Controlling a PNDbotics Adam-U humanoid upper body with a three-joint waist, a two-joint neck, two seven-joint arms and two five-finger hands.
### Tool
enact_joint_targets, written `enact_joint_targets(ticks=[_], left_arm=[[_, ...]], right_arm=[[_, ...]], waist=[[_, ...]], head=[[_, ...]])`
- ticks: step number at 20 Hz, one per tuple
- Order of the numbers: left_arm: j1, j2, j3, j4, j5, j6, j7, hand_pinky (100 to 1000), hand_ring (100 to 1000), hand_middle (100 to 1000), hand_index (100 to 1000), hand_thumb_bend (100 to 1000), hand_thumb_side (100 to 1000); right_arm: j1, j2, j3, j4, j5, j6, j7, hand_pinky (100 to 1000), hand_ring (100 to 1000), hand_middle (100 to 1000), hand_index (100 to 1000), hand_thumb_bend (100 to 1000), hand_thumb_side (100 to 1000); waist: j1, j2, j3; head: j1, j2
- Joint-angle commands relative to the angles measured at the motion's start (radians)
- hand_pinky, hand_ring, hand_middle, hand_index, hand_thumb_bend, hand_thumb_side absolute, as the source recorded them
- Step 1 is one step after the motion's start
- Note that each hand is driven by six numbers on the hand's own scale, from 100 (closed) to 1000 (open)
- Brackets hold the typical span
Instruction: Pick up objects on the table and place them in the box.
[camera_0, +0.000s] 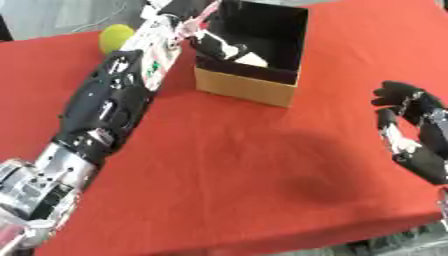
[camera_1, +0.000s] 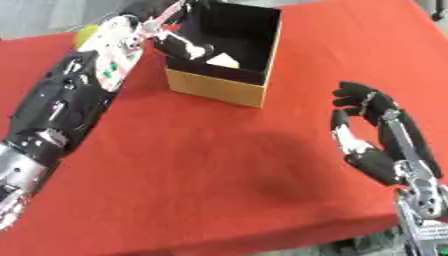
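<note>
A cardboard box (camera_0: 245, 88) with a dark inside stands at the back of the red table (camera_0: 236, 170). My left arm reaches up across the table and my left hand (camera_0: 215, 45) is above the left side of the box, fingers stretched level toward a pale, whitish object (camera_1: 224, 60) on the box floor. Whether they touch it I cannot tell. A yellow-green ball (camera_0: 114, 37) lies on the table behind my left forearm, partly hidden by it. My right hand (camera_1: 378, 150) rests open at the right edge, fingers up, holding nothing.
The table's front edge runs along the bottom of both views, with its right corner below my right hand. Grey floor shows beyond the table's far left edge.
</note>
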Motion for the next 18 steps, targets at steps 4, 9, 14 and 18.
enact_joint_targets(ticks=[4,9,14,18], left_arm=[[-0.057,0.109,0.054,-0.056,0.071,0.034,0.049,710,691,699,848,677,424],[-0.063,0.210,0.122,-0.004,0.088,0.100,0.076,710,695,707,851,668,416],[-0.047,0.282,0.228,0.120,0.056,0.180,0.114,710,701,713,853,645,439],[-0.054,0.294,0.274,0.233,0.019,0.249,0.132,715,710,726,862,648,452]], right_arm=[[-0.001,-0.017,-0.011,-0.013,-0.001,-0.001,-0.006,698,747,743,863,100,500],[0.004,-0.021,-0.015,-0.011,0.003,-0.001,-0.010,698,746,743,863,100,501],[0.003,-0.025,-0.017,-0.011,0.005,-0.001,-0.012,698,746,743,863,100,499],[0.001,-0.027,-0.017,-0.010,0.002,-0.001,-0.013,698,746,741,862,100,503]], waist=[[-0.001,-0.018,0.008],[0.003,-0.019,0.014],[0.007,-0.017,-0.006],[0.011,-0.013,-0.018]], head=[[-0.016,0.005],[-0.032,0.005],[-0.034,0.005],[-0.032,0.005]])
